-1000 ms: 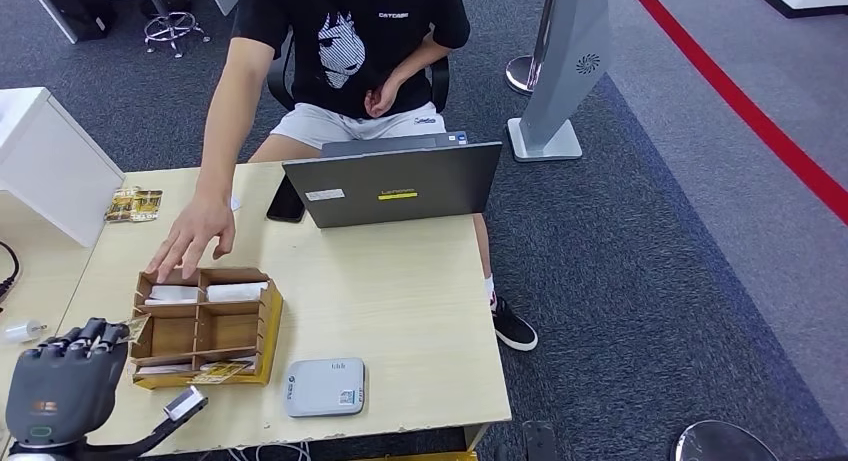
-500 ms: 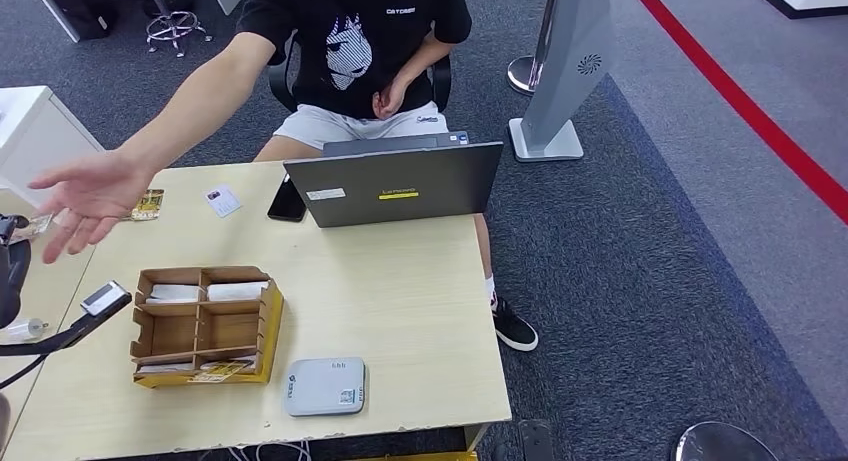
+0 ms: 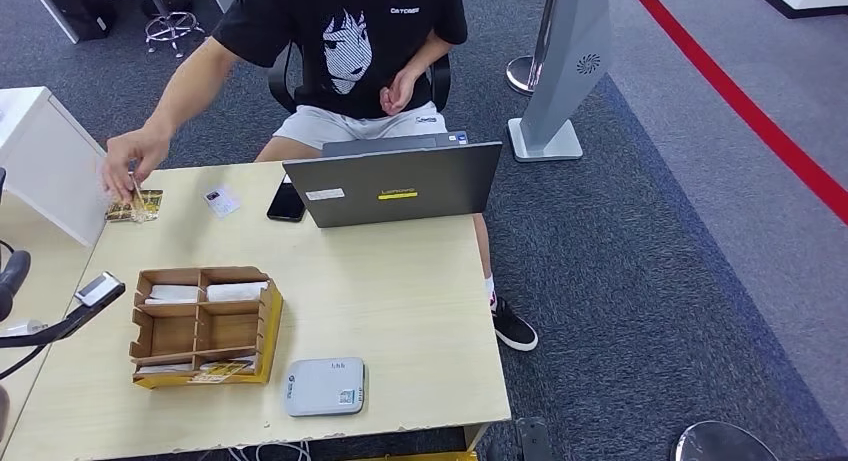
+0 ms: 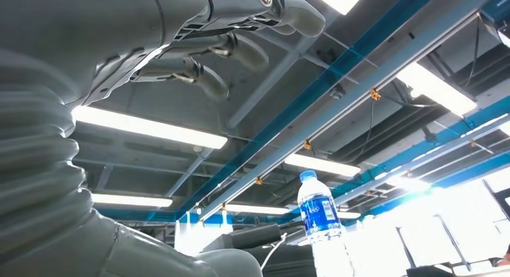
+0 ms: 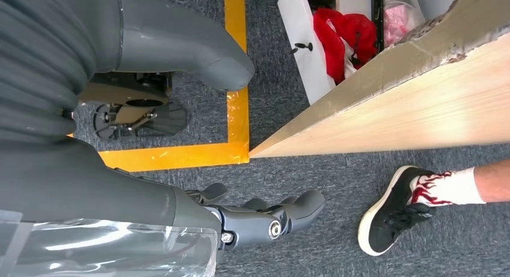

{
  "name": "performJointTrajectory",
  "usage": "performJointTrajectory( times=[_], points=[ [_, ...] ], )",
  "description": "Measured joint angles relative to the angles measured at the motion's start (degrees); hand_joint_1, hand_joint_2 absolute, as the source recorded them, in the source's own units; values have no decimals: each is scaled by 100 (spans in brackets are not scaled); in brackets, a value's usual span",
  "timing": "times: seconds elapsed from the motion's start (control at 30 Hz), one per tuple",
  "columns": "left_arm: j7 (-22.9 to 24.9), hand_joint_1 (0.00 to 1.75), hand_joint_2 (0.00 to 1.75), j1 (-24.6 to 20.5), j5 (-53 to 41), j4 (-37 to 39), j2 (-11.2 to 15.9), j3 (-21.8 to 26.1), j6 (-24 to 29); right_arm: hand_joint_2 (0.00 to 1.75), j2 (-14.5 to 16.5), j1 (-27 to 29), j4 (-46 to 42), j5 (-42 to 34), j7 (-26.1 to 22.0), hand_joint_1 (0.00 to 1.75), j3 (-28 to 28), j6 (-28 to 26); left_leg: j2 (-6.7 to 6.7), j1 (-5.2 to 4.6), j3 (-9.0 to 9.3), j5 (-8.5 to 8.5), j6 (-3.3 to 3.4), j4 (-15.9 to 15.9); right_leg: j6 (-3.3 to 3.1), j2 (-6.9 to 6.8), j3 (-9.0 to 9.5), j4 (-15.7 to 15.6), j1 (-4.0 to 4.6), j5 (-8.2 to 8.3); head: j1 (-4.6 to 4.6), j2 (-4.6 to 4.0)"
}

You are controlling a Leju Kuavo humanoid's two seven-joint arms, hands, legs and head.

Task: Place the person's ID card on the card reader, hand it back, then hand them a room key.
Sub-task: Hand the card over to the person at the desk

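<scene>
Bottle (image 4: 320, 212) beyond left hand (image 4: 180, 30), empty

**Surfaces and materials**

Looked like pale wood grain, matt, on the table (image 3: 400, 291). Seemed brown corrugated cardboard for the organiser (image 3: 205, 326). Smooth light plastic on the card reader (image 3: 325, 386). Matt grey casing on the laptop (image 3: 395, 186). Rough dark carpet (image 3: 640, 281). Smooth grey plastic on the left hand (image 4: 198, 30) and right hand (image 5: 258, 220). Clear glossy plastic for the bottle (image 4: 319, 214).

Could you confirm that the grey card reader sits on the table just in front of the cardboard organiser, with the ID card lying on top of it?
Not quite. The head view shows nothing on the card reader; the ID card lies on the far side of the table, beside the phone. The reader does sit by the organiser.
</scene>
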Motion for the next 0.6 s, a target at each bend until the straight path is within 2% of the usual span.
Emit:
performJointTrajectory(
  times=[0.2, 0.37, 0.6],
  points=[
    [-76, 0, 175, 217, 13, -320, -106, 3, 553, 175, -4, 2, 5, -43, -7, 0, 2, -19, 1, 0, 0, -1, 0, 0, 0, 1, 0, 0, 0, 0, 2, 0],
    [-203, 0, 175, 730, 40, -1077, -408, 3, 1192, 175, -8, 12, 5, -129, -52, 0, 2, -23, 3, -4, 0, -9, 2, 0, 5, 4, -1, -2, -4, -4, 2, 0],
    [-213, 0, 175, 1011, 32, -1540, -609, 5, 1242, 175, -8, 13, 7, -135, -55, 0, 2, -23, 2, -3, 1, -10, 3, 0, 6, 2, 0, -2, -3, -5, -2, 0]
  ],
)
